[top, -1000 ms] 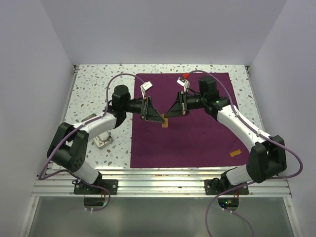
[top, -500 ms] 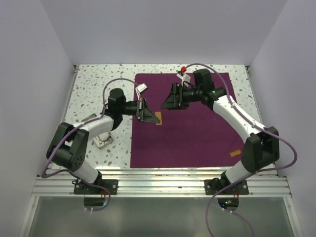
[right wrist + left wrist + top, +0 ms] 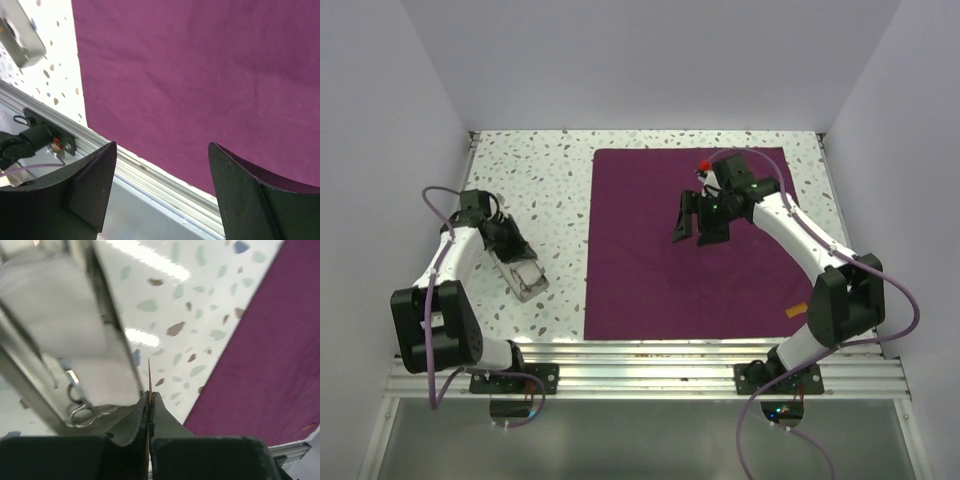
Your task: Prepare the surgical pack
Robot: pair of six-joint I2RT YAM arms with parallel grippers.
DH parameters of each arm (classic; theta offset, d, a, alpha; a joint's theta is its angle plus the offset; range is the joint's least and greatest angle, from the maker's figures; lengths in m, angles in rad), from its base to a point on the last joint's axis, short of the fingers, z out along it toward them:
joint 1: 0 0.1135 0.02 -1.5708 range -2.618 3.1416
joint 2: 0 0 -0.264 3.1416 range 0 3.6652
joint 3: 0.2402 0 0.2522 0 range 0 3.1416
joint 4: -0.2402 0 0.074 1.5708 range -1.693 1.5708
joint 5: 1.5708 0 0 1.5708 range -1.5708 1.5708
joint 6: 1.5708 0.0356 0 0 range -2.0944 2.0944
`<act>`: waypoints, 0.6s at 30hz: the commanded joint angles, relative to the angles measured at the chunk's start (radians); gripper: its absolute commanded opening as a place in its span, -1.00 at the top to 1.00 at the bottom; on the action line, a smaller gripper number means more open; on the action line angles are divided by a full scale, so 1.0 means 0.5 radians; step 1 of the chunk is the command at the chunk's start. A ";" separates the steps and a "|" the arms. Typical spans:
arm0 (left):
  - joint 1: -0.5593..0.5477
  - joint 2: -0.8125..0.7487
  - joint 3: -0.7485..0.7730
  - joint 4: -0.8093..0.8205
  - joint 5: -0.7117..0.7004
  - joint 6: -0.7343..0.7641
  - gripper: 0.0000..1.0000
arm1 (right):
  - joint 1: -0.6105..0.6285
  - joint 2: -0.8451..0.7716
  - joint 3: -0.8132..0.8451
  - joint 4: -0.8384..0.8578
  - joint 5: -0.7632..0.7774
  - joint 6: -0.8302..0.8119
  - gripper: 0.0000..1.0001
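A thin orange tab [image 3: 149, 374] is pinched in the closed left end effector [image 3: 150, 399] beside the steel tray [image 3: 528, 284], left of the purple cloth [image 3: 720, 290] on the desk [image 3: 540, 170]. The right end effector [image 3: 698, 218] is held wide over the cloth.

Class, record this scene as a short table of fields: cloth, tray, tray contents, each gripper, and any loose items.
cloth: purple cloth, spread flat
tray: steel tray, left of the cloth, off it
tray contents: white gauze; ringed instrument handles
left gripper: shut on an orange-brown tab, beside the tray
right gripper: open, empty, above the cloth
loose item: second tab at the cloth's near-right corner
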 commanded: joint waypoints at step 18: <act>0.203 -0.089 -0.051 -0.283 -0.316 0.069 -0.15 | -0.061 -0.047 -0.068 -0.128 0.035 -0.021 -0.56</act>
